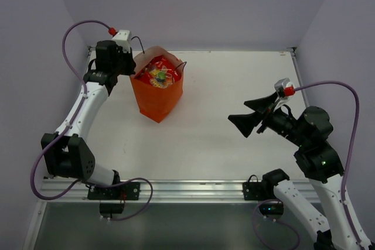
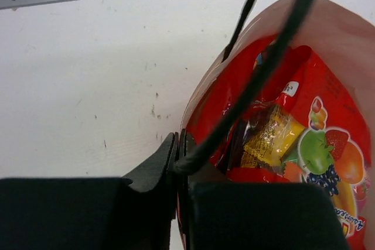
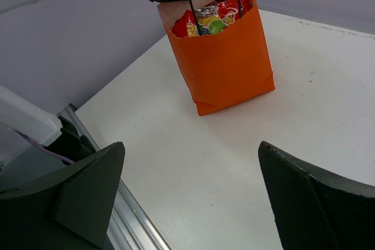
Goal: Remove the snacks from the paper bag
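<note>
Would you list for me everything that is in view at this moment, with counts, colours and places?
paper bag: one, orange, upright at the far left of the table
loop handles: two, dark, at the bag's mouth
snacks: several, exact count unclear, mostly red with fruit print, one yellowish; all inside the bag
table: one, white, bare apart from the bag
rail: one, silver, along the near edge
left gripper: one, black, closed on the bag's rim
right gripper: one, black, open, above the table's right side and holding nothing
</note>
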